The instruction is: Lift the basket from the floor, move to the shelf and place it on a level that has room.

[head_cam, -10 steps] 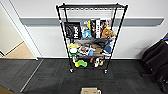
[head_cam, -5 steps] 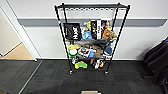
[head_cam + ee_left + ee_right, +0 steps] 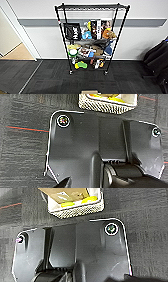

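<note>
Against the pale wall straight ahead stands the shelf (image 3: 90,40), a black wire rack on small casters, and its uppermost level (image 3: 92,7) lies bare while the tiers below are crowded with bags, boxes and packets. On the floor (image 3: 45,80), close under the robot, sits the basket (image 3: 77,203); its woven cream wall shows in both wrist views, and a tan sliver at the lower edge of the head view is probably its contents. Inside it lie what look like a flat brown cardboard piece (image 3: 65,193) and something yellow (image 3: 88,199).

By this reading the task has barely begun: the basket rests on the carpet, not lifted, well apart from the rack, so the pick-up, the drive across and the placing on the top tier are all left to do. Both wrists hang above the carpet just beside the basket, yet whether the fingers of either gripper are apart or together cannot be told.

As for writing, a black bag (image 3: 72,31) on the upper cluttered tier carries pale lettering, too blurred to read with confidence; nothing else is legible.
</note>
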### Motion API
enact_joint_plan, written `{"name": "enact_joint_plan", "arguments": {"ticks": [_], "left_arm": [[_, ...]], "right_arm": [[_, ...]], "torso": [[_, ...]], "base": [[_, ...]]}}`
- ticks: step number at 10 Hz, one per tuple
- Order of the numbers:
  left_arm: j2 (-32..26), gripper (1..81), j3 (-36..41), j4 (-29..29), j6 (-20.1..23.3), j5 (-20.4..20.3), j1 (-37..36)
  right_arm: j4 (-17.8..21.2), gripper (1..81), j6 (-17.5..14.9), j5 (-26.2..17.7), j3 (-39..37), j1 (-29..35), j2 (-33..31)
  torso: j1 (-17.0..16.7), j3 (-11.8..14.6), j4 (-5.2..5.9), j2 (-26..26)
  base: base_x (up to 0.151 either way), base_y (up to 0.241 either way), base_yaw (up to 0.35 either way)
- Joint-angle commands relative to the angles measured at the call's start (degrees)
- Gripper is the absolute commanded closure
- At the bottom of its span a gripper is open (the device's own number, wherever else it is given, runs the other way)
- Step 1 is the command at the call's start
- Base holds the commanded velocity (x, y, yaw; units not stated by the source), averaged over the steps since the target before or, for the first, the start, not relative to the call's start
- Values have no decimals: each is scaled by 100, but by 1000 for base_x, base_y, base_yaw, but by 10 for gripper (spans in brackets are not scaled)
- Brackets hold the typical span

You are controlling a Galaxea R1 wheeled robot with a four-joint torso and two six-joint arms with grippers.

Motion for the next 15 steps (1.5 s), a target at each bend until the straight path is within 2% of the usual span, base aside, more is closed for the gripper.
{"name": "enact_joint_plan", "arguments": {"ticks": [1, 3, 4, 7, 13, 14, 15], "left_arm": [[-253, 10, 126, 6, -15, 396, -207], [-376, 10, 214, -124, -84, 370, -434], [-403, 10, 214, -388, -235, 387, -575], [-297, 10, 214, -346, -235, 484, -936], [-113, 10, 214, -381, -244, 959, -1376], [-113, 10, 205, -390, -244, 959, -1376], [-121, 10, 214, -398, -244, 959, -1376]], "right_arm": [[25, 10, 28, -340, 69, 268, -97], [25, 10, 28, -340, 43, 277, -97], [121, 10, 28, -340, 34, 278, -123], [227, 10, 28, -340, 87, 295, -185], [272, 10, 28, -340, 61, 268, -185], [272, 10, 28, -340, 61, 260, -185], [280, 10, 28, -340, 52, 268, -176]], "torso": [[369, 0, 0, -572], [450, 0, 0, -709], [557, 0, 0, -886], [907, 0, 0, -1445], [1637, 0, 0, -2602], [1764, -488, 0, -2801], [1862, -557, 0, -2958]], "base": [[0, 0, 0], [0, 0, 0], [0, 0, 0], [0, 0, 0], [0, 0, 0], [0, 0, 0], [0, 0, 0]]}}
